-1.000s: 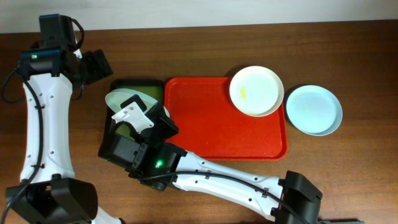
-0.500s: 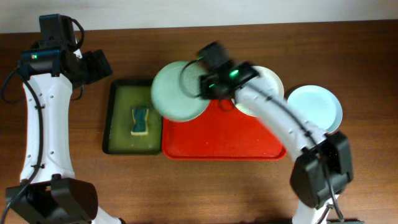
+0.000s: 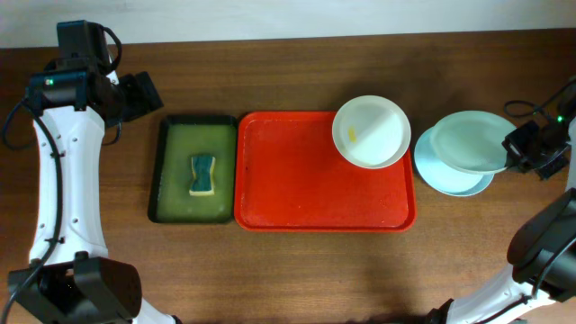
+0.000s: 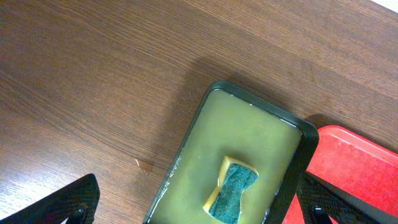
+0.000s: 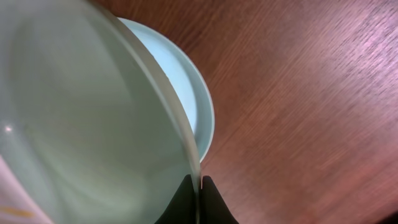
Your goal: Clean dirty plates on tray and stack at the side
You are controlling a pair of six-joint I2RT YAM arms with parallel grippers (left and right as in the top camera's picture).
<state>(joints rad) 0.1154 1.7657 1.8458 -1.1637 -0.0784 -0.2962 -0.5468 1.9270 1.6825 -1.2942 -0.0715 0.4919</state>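
My right gripper (image 5: 198, 186) is clamped on the rim of a pale blue-green plate (image 3: 470, 141), holding it over the other blue plate (image 3: 447, 183) at the frame's right, beside the red tray (image 3: 306, 193). I judge this is for stacking. The smeared white plate (image 3: 372, 132) waits on the tray's upper right corner. My left gripper (image 4: 199, 193) hangs at upper left, fingers apart, near the green tray.

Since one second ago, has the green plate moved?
Yes. The green plate went right, from the green tray, across the red tray, over the blue plate.

- blue-green plate (image 3: 468, 142): 2 counted
- white plate (image 3: 372, 132): 1
- plates in total: 3
- red tray (image 3: 315, 184): 1
- green tray (image 3: 174, 148): 1
- sponge (image 3: 203, 175): 1
- arm (image 3: 56, 171): 2
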